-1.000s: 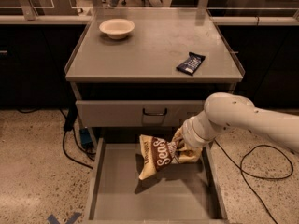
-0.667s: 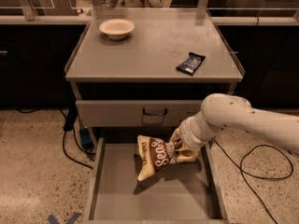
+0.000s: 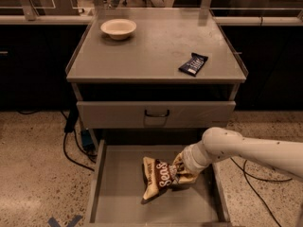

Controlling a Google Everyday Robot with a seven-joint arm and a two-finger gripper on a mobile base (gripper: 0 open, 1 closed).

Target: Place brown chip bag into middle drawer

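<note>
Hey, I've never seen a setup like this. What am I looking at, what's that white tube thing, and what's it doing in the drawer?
One camera looks down at a grey cabinet from the front. The white tube is a robot arm reaching in from the right. Its gripper, a two-finger clamp at the arm's tip, holds a brown chip bag by its right edge, low inside the open middle drawer. The upper drawer is shut. On the cabinet's top lie a pale bowl and a dark-blue snack bar wrapper.
</note>
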